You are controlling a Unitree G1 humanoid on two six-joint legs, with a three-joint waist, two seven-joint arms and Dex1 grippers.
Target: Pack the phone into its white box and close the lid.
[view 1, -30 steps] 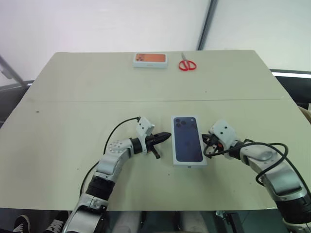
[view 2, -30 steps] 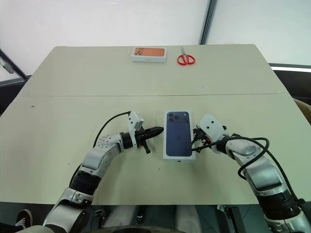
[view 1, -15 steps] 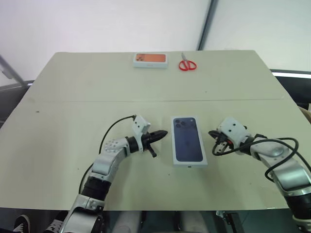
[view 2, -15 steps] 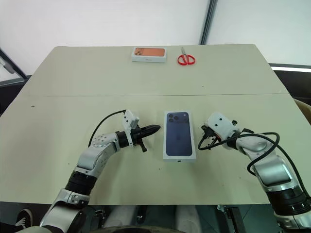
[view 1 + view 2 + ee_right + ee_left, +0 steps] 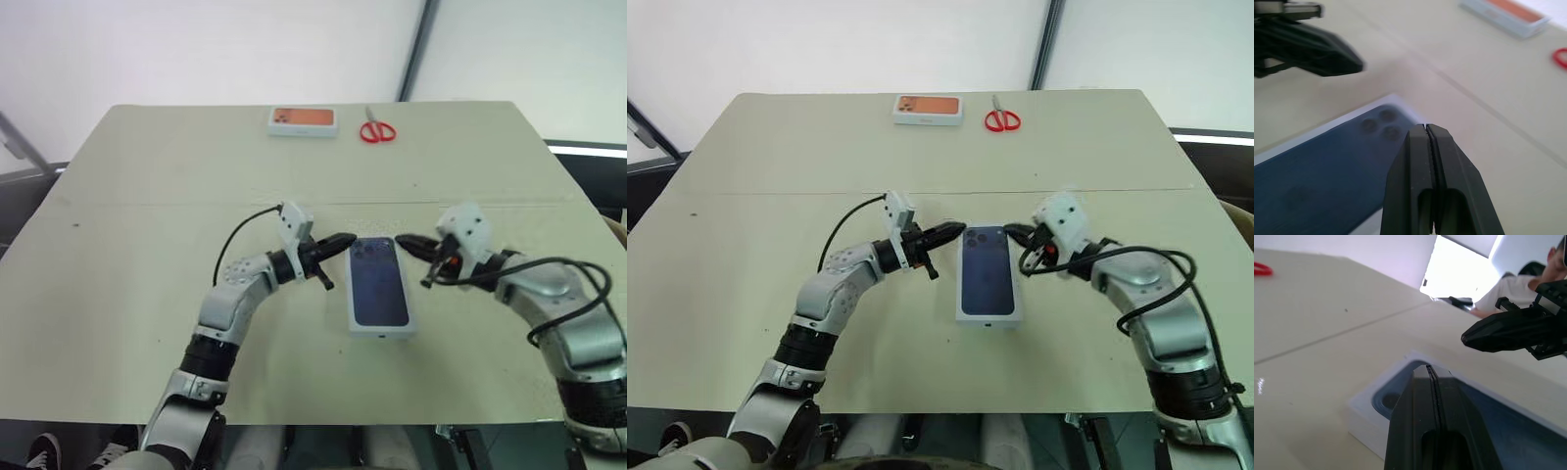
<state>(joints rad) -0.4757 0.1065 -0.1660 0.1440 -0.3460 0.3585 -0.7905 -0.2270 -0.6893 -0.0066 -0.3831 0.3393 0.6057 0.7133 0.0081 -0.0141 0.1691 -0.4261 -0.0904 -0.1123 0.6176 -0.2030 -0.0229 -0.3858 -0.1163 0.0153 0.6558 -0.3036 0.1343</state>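
- The left gripper [image 5: 345, 238] has its two black fingers pressed together on nothing; it hangs just above the far left corner of the white box [image 5: 355, 323].
- The right gripper [image 5: 404, 239] is likewise pinched closed and empty, poised over the far right corner and pointing at the left one.
- The box lies in the near middle of the table [image 5: 147, 196], and its top face shows the dark blue phone [image 5: 378, 282] with the camera cluster at the far end. Whether that is the phone itself in the tray or a printed lid already on, the views do not settle.
- Risk: both tips meet over the same far edge, so a small overshoot could knock them together.
- Risk: a closed tip pushing down on one end could tilt or slide the light cardboard, leaving any lid askew.
- Risk: the glossy surface could be scratched by a hard fingertip.
- An orange-faced white box [image 5: 303, 120] and red scissors [image 5: 377, 130] lie at the far edge, well apart; nothing stands in the way.
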